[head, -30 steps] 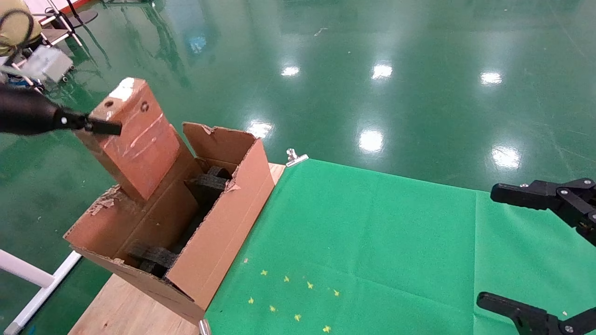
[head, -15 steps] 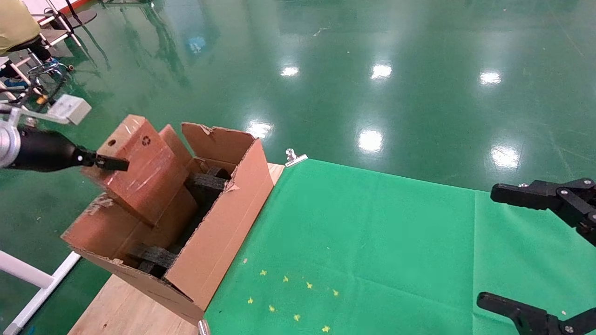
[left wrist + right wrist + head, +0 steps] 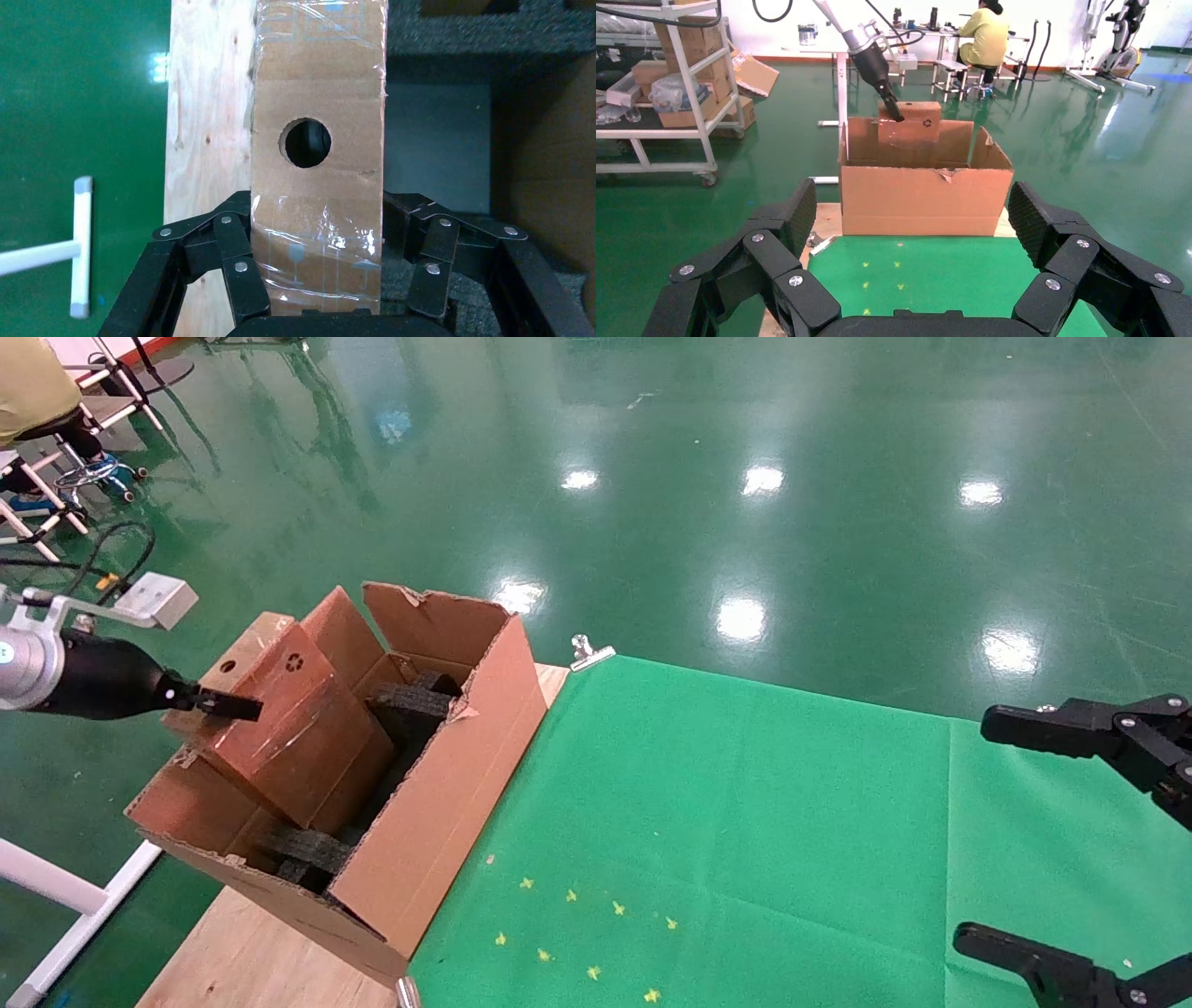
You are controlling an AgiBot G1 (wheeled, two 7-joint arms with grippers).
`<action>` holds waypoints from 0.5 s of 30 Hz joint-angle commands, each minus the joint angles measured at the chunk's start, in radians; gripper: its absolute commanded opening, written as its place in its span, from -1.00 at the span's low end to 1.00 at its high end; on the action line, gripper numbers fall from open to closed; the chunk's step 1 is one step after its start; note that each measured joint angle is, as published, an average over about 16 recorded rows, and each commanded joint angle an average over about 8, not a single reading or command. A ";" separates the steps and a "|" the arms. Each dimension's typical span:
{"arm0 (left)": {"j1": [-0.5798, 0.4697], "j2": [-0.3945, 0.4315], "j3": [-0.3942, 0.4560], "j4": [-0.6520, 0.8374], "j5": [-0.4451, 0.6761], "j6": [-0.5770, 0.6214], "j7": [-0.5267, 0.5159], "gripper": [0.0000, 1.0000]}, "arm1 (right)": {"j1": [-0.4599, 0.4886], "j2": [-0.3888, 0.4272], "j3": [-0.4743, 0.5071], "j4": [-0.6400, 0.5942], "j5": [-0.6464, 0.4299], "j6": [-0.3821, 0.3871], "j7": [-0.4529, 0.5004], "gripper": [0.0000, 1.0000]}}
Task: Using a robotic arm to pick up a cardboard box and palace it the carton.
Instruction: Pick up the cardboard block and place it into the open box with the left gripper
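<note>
My left gripper (image 3: 216,706) is shut on the cardboard box (image 3: 284,728), a small reddish-brown taped box with a round hole and recycling mark. The box is tilted and partly lowered inside the carton (image 3: 447,794), between its flaps and above the black foam inserts (image 3: 410,702). In the left wrist view the fingers (image 3: 242,277) clamp both sides of the box (image 3: 318,91) near its round hole. From the right wrist view the box (image 3: 910,121) sticks up out of the carton (image 3: 923,200), held by the white and silver arm (image 3: 866,53). My right gripper (image 3: 916,225) is open and empty at the table's right.
The carton stands on the wooden table edge (image 3: 251,961) at the left, next to a green cloth (image 3: 745,840) with yellow marks. A metal clip (image 3: 589,652) holds the cloth's far corner. A white frame bar (image 3: 56,887) stands below left. A shelf cart (image 3: 673,91) is far off.
My left gripper has lowered the cardboard box from above the carton down into it, bringing it more upright. The right arm has not moved.
</note>
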 commanded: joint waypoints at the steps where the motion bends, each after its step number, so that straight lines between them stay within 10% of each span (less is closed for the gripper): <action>1: 0.006 0.003 0.001 0.014 0.001 -0.009 0.001 -1.00 | 0.000 0.000 0.000 0.000 0.000 0.000 0.000 1.00; 15: 0.094 0.057 -0.012 0.080 -0.019 -0.081 0.000 -1.00 | 0.000 0.000 0.000 0.000 0.000 0.000 0.000 1.00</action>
